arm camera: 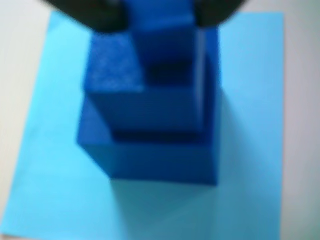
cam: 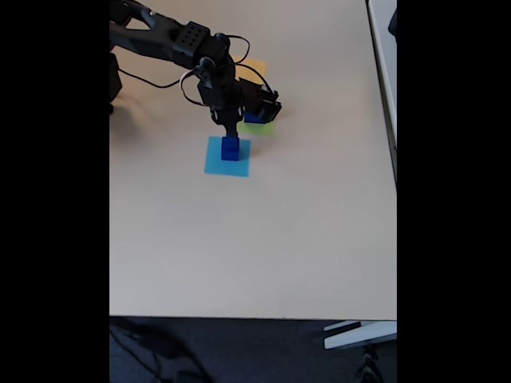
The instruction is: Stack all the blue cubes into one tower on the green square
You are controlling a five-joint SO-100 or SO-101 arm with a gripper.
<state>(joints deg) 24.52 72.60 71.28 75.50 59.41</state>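
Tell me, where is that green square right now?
In the fixed view, the green square lies on the table just up and right of the light blue square, mostly hidden behind the robot's arm.

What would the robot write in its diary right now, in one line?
end effector: at top cube | blue cubes: three stacked | base: light blue square | green square: holds one cube

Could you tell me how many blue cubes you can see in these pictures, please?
4, as far as shows. Three are stacked on the light blue square: bottom cube, middle cube, top cube. A fourth cube sits by the green square, partly hidden by the arm.
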